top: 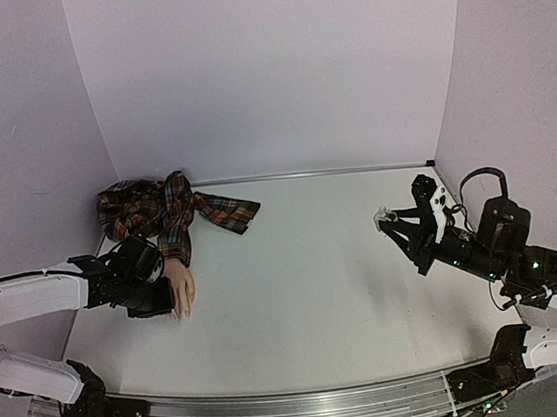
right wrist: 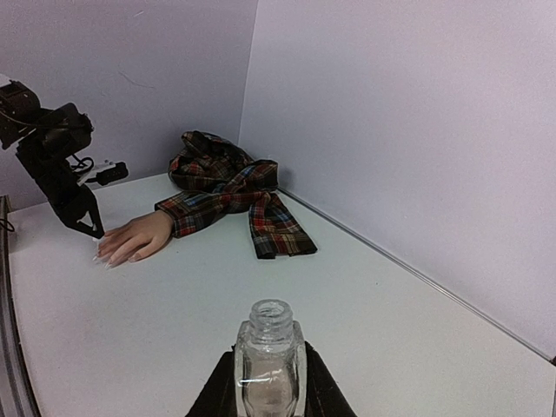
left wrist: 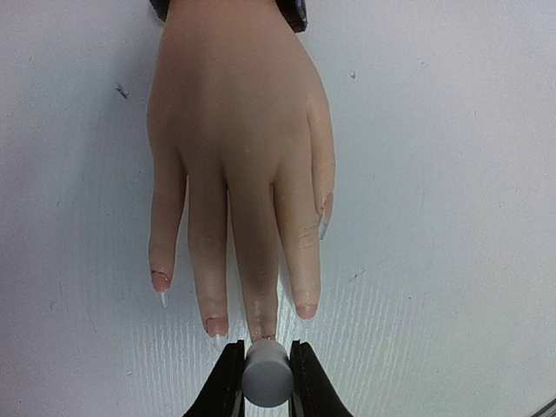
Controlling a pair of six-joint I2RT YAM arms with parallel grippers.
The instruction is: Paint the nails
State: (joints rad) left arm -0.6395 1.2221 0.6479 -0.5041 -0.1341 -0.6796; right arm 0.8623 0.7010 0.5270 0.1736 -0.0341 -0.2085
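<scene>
While the left gripper [left wrist: 266, 384] clamps the brush cap [left wrist: 266, 372] at the middle fingertip of the mannequin hand [left wrist: 234, 130] lying left on the table [top: 319, 294], right gripper [right wrist: 270, 387] clenching the open bottle [right wrist: 269, 347], the nails [left wrist: 306, 310] look mostly bare, painting seemingly barely begun.

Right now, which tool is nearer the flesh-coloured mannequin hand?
Left. The left tool, shut on a round white cap, is right at the fingertips of the flesh-coloured mannequin hand; the right tool, gripping a clear glass bottle, is across the table.
</scene>
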